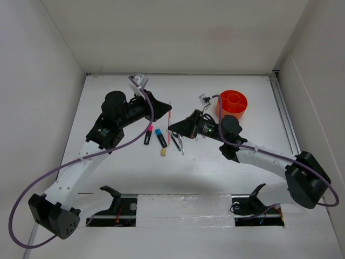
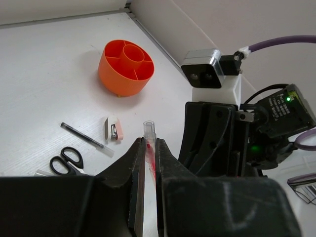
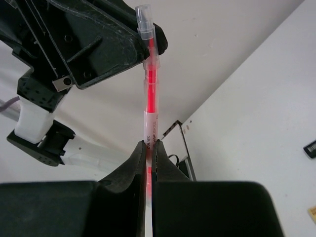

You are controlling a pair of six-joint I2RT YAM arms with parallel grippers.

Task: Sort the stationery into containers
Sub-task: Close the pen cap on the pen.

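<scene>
A thin pink pen (image 1: 169,120) is held off the table between both grippers. My left gripper (image 1: 166,109) is shut on its upper end, with the clear cap sticking out past the jaws (image 2: 148,129). My right gripper (image 1: 172,128) is shut on its lower part (image 3: 150,94). The round orange organiser (image 1: 233,103) stands at the back right, apparently empty (image 2: 126,66). On the table lie a pink-capped highlighter (image 1: 147,135), a blue-capped highlighter (image 1: 160,137), a yellowish eraser (image 1: 163,152), black-handled scissors (image 2: 66,160) and a dark pen (image 2: 84,138).
A small whitish and pink item (image 2: 113,129) lies near the dark pen. White walls enclose the table on the left, back and right. A metal rail (image 1: 284,116) runs along the right side. The arm bases sit at the near edge.
</scene>
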